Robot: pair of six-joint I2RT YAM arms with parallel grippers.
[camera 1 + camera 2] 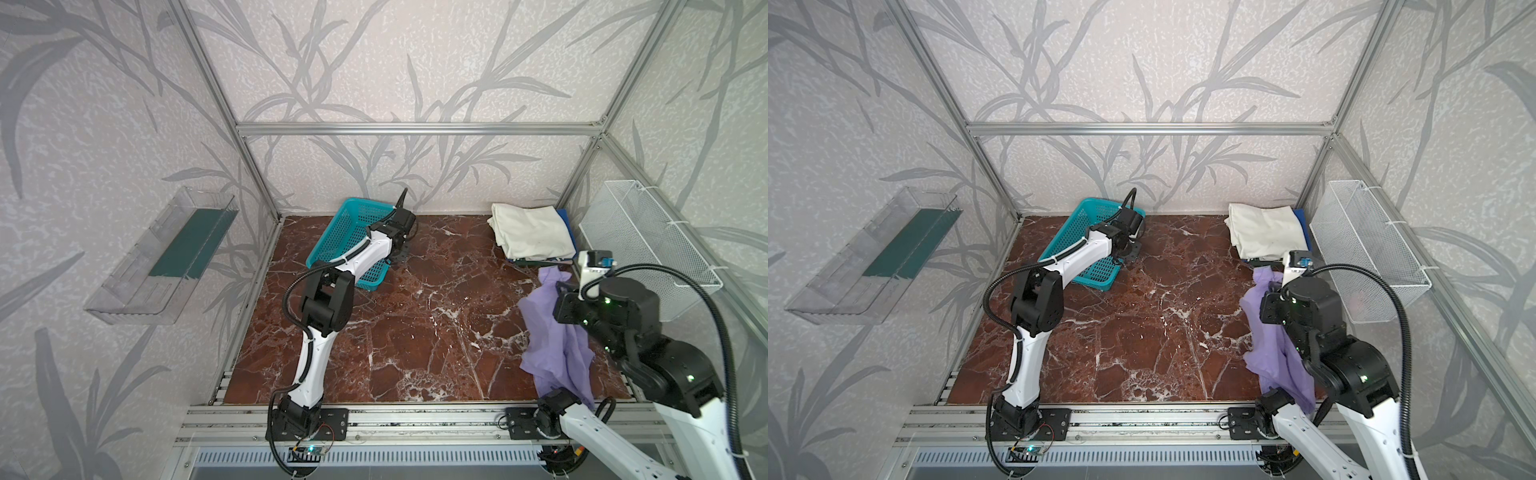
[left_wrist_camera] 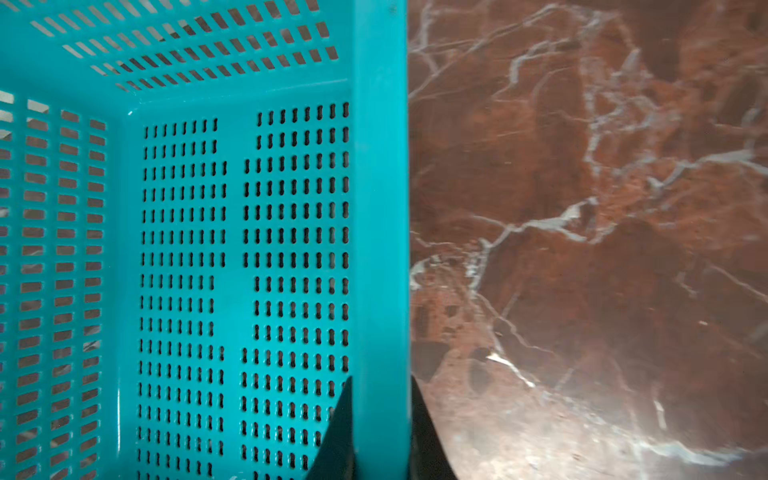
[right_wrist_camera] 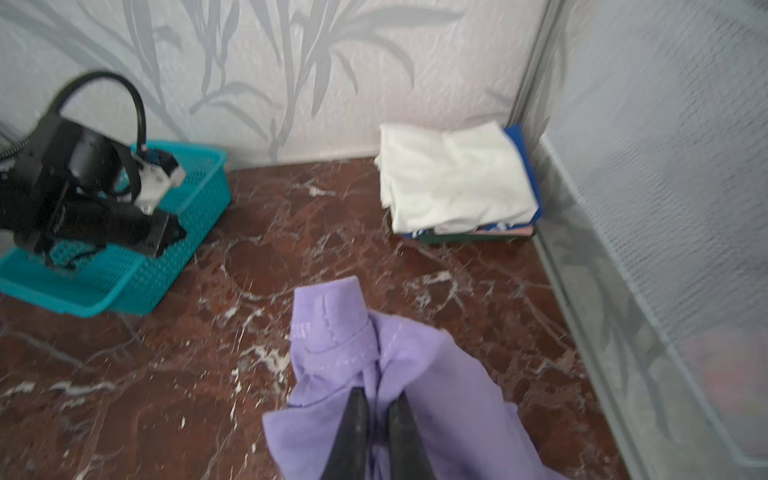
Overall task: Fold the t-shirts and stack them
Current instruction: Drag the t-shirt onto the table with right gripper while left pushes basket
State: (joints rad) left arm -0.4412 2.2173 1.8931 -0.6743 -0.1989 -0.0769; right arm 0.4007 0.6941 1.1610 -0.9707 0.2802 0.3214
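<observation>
Fingers [image 2: 338, 440] of my left gripper [image 2: 382, 380] clamp the basket [image 2: 382, 208] rim, one inside, one outside. My right gripper [image 3: 379, 392] pinches the purple shirt [image 3: 436, 374] tight; it hangs well right of the basket, toward the front. I see the cream shirt [image 1: 534, 230] folded atop a stack, level with the basket, far to its right.

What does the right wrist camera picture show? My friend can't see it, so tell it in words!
The right gripper pinches a crumpled lavender-purple cloth t-shirt above a red-brown marbled tabletop. Farther back, a folded cream-white cloth t-shirt tops a small stack in the corner, and the left gripper sits at the rim of a teal plastic lattice basket.
</observation>
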